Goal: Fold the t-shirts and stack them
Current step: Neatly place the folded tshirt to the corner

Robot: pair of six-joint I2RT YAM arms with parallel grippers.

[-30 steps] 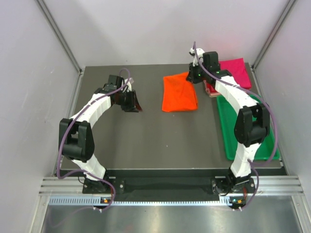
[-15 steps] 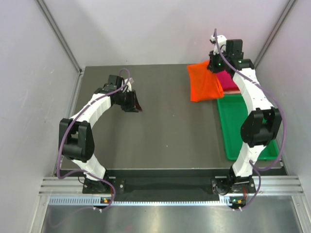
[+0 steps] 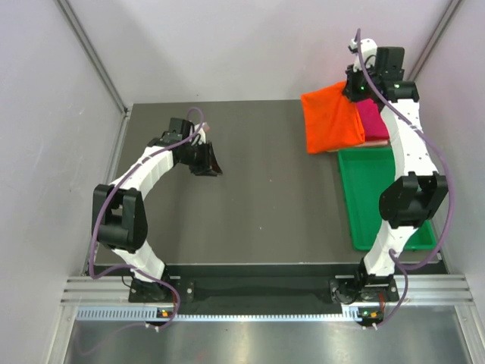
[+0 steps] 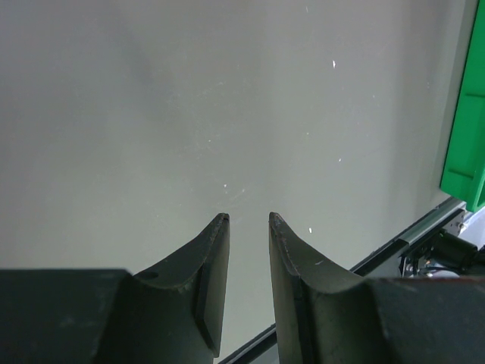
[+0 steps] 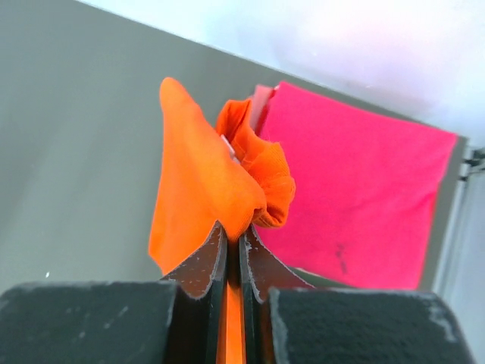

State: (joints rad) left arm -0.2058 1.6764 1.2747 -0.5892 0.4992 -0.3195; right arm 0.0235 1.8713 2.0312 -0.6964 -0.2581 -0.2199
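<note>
The orange t-shirt (image 3: 332, 118) hangs as a folded panel from the right pincer (image 5: 233, 235), whose jaws are clamped on a bunched edge of the cloth. It is held above the far right corner of the tabletop (image 3: 265, 220), and its right side overlaps the magenta t-shirt (image 3: 373, 120), which lies flat as a folded square. A pale strip (image 3: 369, 141) under the magenta's near edge may be a third folded shirt, though the view is too small to be sure.

The folding looks finished. What remains is to lay the orange shirt squarely on the magenta one and let go.

The stack sits in a tight corner. The back wall and the right frame post (image 3: 424, 61) are close to the raised arm, and the green tray (image 3: 379, 197) lies just on the near side. The middle of the tabletop is open. The left pincer (image 4: 248, 220) hovers well apart over bare surface on the left, with its jaws slightly apart and holding nothing.
</note>
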